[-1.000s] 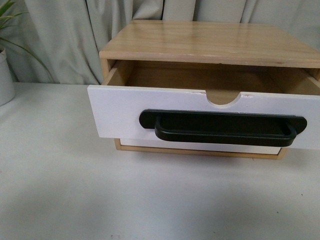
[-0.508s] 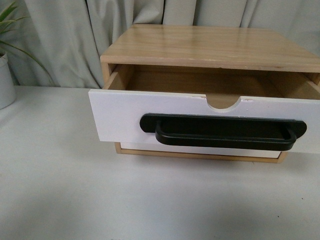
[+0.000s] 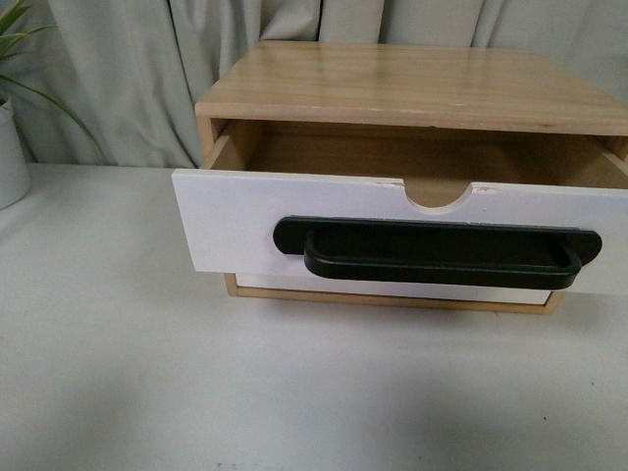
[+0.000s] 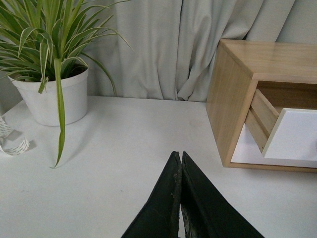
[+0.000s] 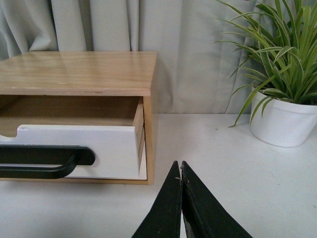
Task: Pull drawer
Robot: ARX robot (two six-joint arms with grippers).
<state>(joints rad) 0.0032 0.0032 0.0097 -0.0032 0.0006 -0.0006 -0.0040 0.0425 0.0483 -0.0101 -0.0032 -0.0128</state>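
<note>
since half a second ago the whole front view has shifted slightly: the cabinet and drawer sit a touch higher in the frame again, back near where they were a second ago, and the drawer's pull-out looks unchanged.

the drawer (image 3: 235, 221) stands pulled well out of the wooden cabinet (image 3: 412, 83), its white front forward of the cabinet's top edge, with the open wood-lined cavity showing behind it. the black bar handle (image 3: 437, 252) runs across the front, toward 3 o'clock of its middle, and the half-round notch (image 3: 438, 194) cuts the top edge just above it. below the drawer a plain white front (image 3: 392, 289) sits flush in the cabinet. all of it rests on a white table (image 3: 196, 392) before a grey curtain (image 3: 118, 78).

neither arm shows in the front view. in the left wrist view the left gripper (image 4: 179, 163) has its fingers pressed together, holding nothing, over bare table, the cabinet at about 2 o'clock and a potted plant (image 4: 49, 94) at 10 o'clock. in the right wrist view the right gripper (image 5: 180, 171) is likewise closed and empty, the drawer at 10 o'clock, another potted plant (image 5: 282, 119) at 2 o'clock.
</note>
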